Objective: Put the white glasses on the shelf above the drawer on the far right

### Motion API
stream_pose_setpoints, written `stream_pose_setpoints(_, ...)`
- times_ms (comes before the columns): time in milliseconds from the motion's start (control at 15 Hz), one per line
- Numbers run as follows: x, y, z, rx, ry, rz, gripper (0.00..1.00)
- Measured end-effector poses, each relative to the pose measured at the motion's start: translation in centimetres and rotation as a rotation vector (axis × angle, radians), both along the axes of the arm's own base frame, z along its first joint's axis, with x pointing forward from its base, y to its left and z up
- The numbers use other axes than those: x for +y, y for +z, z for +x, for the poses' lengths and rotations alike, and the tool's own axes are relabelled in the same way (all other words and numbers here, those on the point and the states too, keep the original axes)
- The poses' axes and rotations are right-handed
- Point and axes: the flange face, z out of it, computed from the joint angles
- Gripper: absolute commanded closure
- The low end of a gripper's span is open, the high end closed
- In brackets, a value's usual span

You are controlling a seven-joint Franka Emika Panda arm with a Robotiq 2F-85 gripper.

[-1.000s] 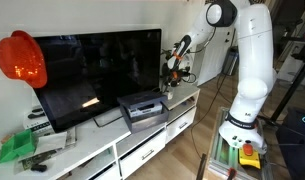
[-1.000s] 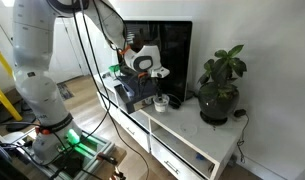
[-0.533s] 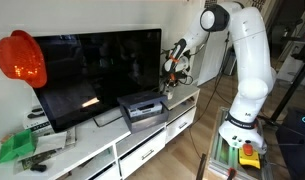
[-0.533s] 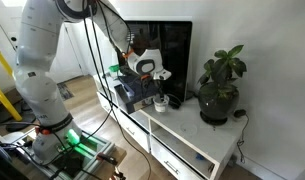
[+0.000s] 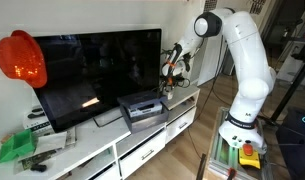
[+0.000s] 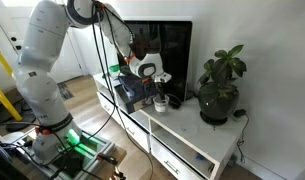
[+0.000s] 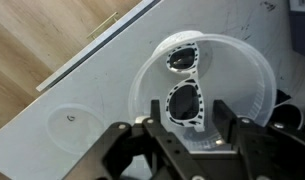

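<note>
In the wrist view the white glasses (image 7: 182,85) with dark lenses lie in a clear round dish (image 7: 242,75) on the white cabinet top. My gripper (image 7: 180,113) hangs just above them, open, with one finger on each side of the nearer lens. In both exterior views the gripper (image 5: 172,72) (image 6: 158,88) is low over the cabinet beside the TV. The dish (image 6: 161,102) shows small below it. The shelf above the drawer is clearly visible.
A large TV (image 5: 92,70) stands on the white cabinet (image 5: 142,140). A dark grey open box sits in front of it. A potted plant (image 6: 220,85) stands at the cabinet's end. An orange helmet (image 5: 20,58) and green items (image 5: 17,148) are at the other end.
The arm's upper links have swung slightly. The gripper has stayed over the dish, sinking a little toward it.
</note>
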Motion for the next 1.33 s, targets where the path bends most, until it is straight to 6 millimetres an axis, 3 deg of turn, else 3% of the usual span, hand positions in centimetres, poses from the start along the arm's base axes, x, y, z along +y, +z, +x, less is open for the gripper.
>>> stream_pose_setpoints(467,0.5,-1.6,1.1,0.000,0.025,-0.015,0.61)
stream_pose_setpoints(933,0.4,-2.6,1.6,0.011,0.035,-0.030,0.54)
stream_pose_setpoints(1067,0.4,-2.8,1.7,0.016,0.039,-0.035,0.72)
stream_pose_setpoints(1133,0.5,-3.0,1.8,0.018,0.042,-0.037,0.87)
stream_pose_setpoints(1267,0.6,-3.2,1.8,0.024,0.046,-0.040,0.99)
stream_pose_setpoints(1333,0.6,-3.3,1.8,0.025,0.047,-0.042,1.00)
